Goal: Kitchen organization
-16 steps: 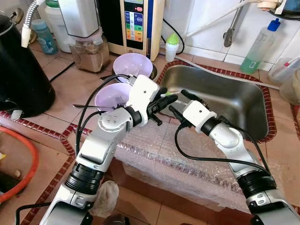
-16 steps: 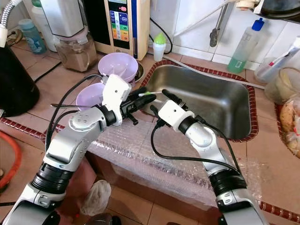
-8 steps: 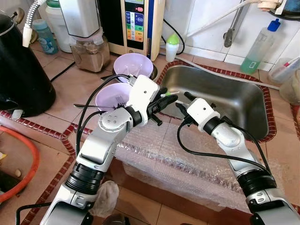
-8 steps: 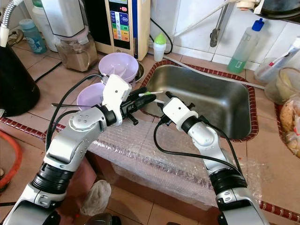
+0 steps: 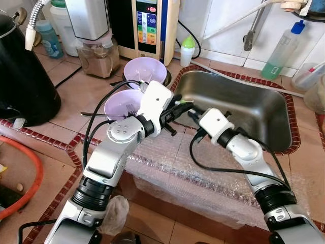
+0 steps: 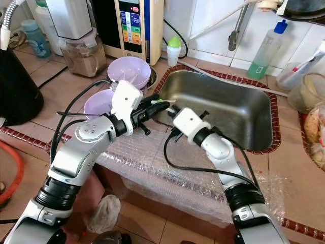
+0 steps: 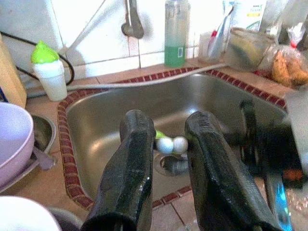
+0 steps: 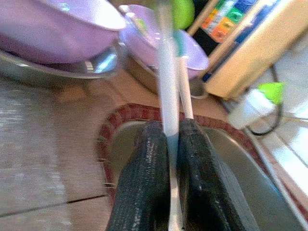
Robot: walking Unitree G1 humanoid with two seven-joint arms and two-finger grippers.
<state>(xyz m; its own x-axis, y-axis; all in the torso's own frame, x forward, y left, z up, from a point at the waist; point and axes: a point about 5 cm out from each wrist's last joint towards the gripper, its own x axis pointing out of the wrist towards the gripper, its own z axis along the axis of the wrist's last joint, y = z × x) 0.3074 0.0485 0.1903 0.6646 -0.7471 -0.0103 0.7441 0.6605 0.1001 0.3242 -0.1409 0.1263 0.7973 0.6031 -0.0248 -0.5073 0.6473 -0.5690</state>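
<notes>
Item: pair of thin white sticks with green ends, possibly utensils (image 8: 166, 96); exact kind cannot be told. Position: held over the near-left corner of the steel sink (image 5: 254, 109), between the two grippers.

Right gripper (image 8: 168, 144): jaws closed on the white sticks, which run out past the fingertips toward the purple bowls. Its white wrist housing sits just beside the left gripper at the sink's rim.

Left gripper (image 5: 182, 108): jaws parted, with the rounded white ends of the sticks (image 7: 172, 144) seen in the gap between the fingers (image 7: 132, 163); whether they touch the fingers cannot be told.

Bench (image 5: 76, 96): brown tile with a red mosaic border.
- Two purple bowls, one nearer (image 5: 122, 103), one farther (image 5: 144, 69), each resting in a steel dish, left of the sink.
- Blender with brown contents (image 5: 94, 48), back left.
- Black kettle (image 5: 23, 76), far left.
- Small white bottle with green cap (image 5: 188, 50), behind the sink.
- Green liquid bottle (image 5: 282, 48), back right.

Bubble wrap (image 5: 193, 173) covers the bench's front edge beneath both arms.
</notes>
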